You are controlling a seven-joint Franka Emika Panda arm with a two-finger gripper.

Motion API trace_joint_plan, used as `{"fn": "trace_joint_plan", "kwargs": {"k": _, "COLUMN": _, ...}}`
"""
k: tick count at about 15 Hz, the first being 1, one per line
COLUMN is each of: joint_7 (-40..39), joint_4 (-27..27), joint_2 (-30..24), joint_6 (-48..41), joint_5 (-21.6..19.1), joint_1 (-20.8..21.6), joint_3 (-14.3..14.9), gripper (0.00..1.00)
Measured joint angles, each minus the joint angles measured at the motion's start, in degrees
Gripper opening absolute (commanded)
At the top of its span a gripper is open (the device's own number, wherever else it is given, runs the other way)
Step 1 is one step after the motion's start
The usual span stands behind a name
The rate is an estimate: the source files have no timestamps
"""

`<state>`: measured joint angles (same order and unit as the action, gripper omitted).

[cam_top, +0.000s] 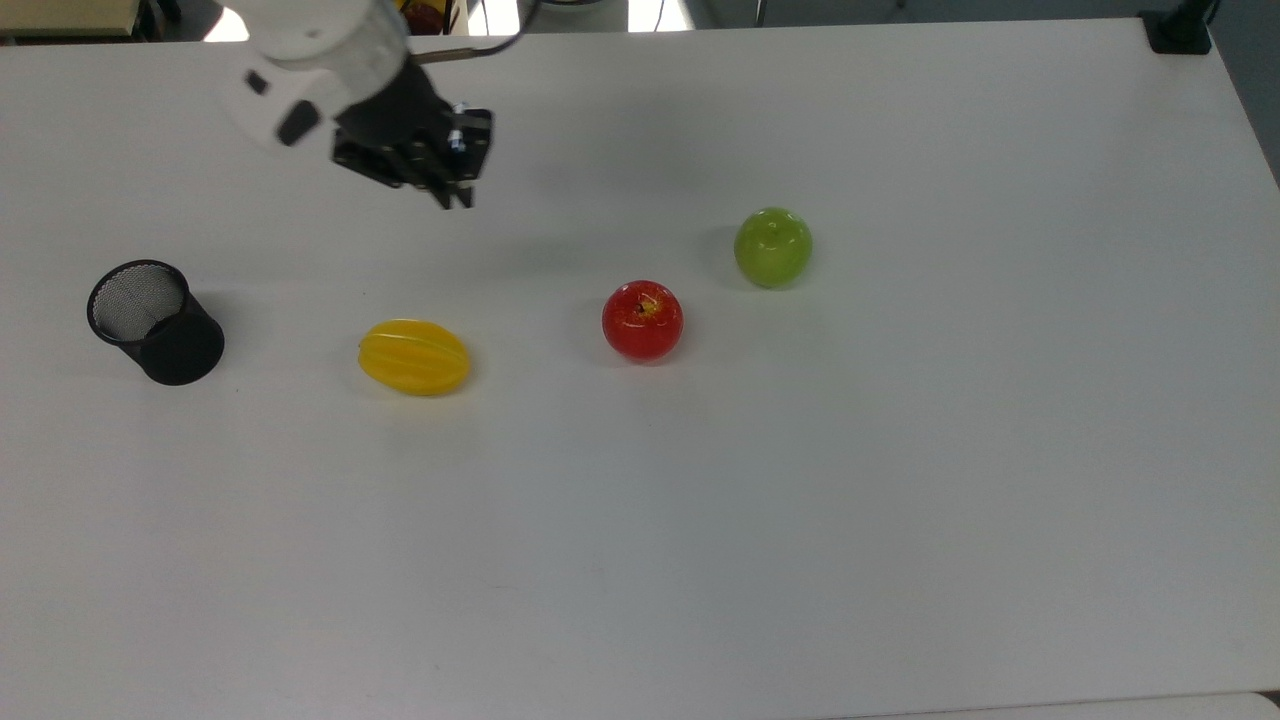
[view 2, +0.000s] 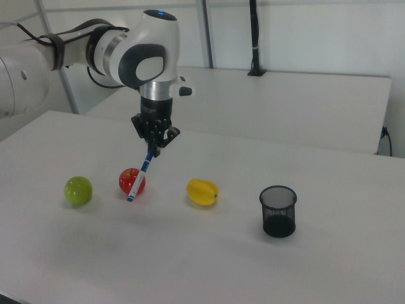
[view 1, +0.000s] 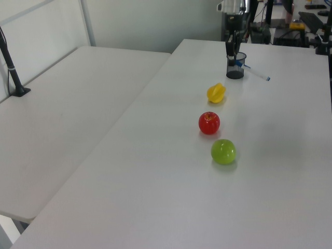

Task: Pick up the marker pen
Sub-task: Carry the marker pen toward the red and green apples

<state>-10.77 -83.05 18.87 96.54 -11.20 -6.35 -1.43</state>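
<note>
Bench (cam_top: 900,500): white, wide; everything below is placed against the cup.
Arm (view 2: 142,57): white, reaching over the bench, well away from the cup in the right view, on the fruit side.
Gripper (view 2: 154,149): pointing down, fingers closed on the blue-capped end of the marker pen; in the top view it sits up and to the right of the cup (cam_top: 455,190).
Cup (view 2: 278,211): black mesh, upright, nothing seen inside it.
Yellow fruit (view 2: 202,192): nearest fruit to the cup.
Red apple (view 2: 131,182): next along the row from the cup.
Green apple (view 2: 78,190): farthest from the cup.
Marker pen (view 2: 140,179): off the bench, hanging slantwise from the gripper, free end down, in front of the red apple in the right view, well apart from the cup.
Handling, my guess: light, stiff, smooth round barrel, so it may swivel in the fingers. Held at one end it swings; a grip nearer the middle would likely steady it.
Progress, my guess: the pen looks taken.
</note>
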Motion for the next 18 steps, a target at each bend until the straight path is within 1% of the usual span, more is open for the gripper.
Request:
{"fn": "trace_joint_plan", "kwargs": {"k": 3, "joint_7": 0.7, "joint_4": -1.1, "joint_2": 0.1, "joint_6": -1.5, "joint_5": 0.0, "joint_1": 3.4, "joint_3": 0.0, "gripper": 0.02}}
{"fn": "trace_joint_plan", "kwargs": {"k": 6, "joint_7": 1.8, "joint_4": -3.3, "joint_2": 0.5, "joint_6": -2.3, "joint_5": 0.0, "joint_1": 7.1, "joint_3": 0.0, "gripper": 0.02}}
{"fn": "trace_joint_plan", "kwargs": {"k": 10, "joint_7": 4.3, "joint_4": -4.5, "joint_2": 4.0, "joint_6": -1.9, "joint_5": 0.4, "joint_1": 11.9, "joint_3": 0.0, "gripper": 0.03}}
{"fn": "trace_joint_plan", "kwargs": {"k": 12, "joint_7": 7.7, "joint_4": -4.7, "joint_2": 6.2, "joint_6": 0.5, "joint_5": 1.2, "joint_1": 13.6, "joint_3": 0.1, "gripper": 0.04}}
{"fn": "trace_joint_plan", "kwargs": {"k": 15, "joint_7": 14.8, "joint_4": -4.7, "joint_2": 9.4, "joint_6": 4.1, "joint_5": 1.7, "joint_1": 15.4, "joint_3": 0.1, "gripper": 0.08}}
{"fn": "trace_joint_plan", "kwargs": {"k": 18, "joint_7": 21.2, "joint_4": -4.8, "joint_2": 10.9, "joint_6": 6.9, "joint_5": 2.1, "joint_1": 16.2, "joint_3": 0.1, "gripper": 0.10}}
